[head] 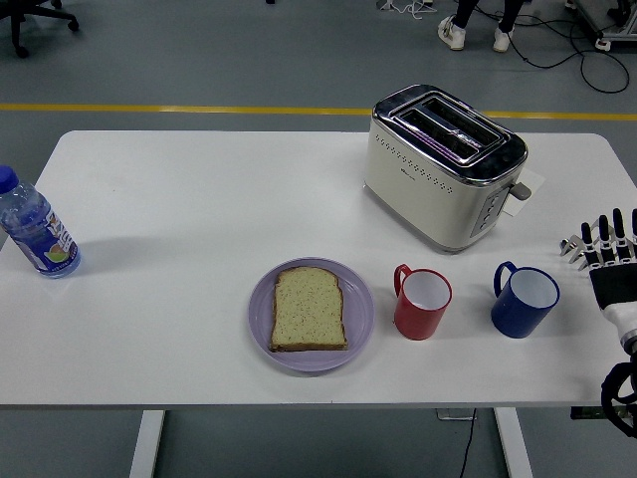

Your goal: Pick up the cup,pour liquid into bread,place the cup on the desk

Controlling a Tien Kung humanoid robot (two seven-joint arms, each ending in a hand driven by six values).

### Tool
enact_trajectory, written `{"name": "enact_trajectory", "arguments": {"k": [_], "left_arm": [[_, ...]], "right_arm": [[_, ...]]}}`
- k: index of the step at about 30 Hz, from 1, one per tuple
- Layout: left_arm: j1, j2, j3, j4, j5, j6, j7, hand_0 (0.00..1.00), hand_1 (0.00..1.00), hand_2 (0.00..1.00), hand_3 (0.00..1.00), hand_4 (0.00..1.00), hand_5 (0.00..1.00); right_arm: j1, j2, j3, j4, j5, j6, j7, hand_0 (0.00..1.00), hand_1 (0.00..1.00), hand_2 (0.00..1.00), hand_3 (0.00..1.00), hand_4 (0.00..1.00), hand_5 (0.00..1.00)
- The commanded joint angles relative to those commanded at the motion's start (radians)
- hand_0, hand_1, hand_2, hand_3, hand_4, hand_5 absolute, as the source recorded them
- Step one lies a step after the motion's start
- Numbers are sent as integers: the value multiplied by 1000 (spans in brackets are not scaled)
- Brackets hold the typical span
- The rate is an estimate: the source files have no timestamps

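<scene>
A slice of bread lies on a lilac plate near the table's front middle. A red cup stands upright just right of the plate, handle to the left. A blue cup stands upright right of the red one, handle to the left. My right hand is at the table's right edge, right of the blue cup and apart from it, fingers spread and pointing up, holding nothing. My left arm is out of view.
A cream and chrome toaster stands behind the cups. A water bottle with a blue cap stands at the table's left edge. A person's feet show on the floor beyond the table.
</scene>
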Motion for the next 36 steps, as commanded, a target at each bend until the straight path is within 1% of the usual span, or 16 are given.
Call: {"name": "enact_trajectory", "arguments": {"k": [36], "left_arm": [[-7,0,-7,-1,2,0,0,634,645,657,552,321,836]], "right_arm": [[2,6,7,-18,36,-5,10,617,537,623,600,557,81]]}}
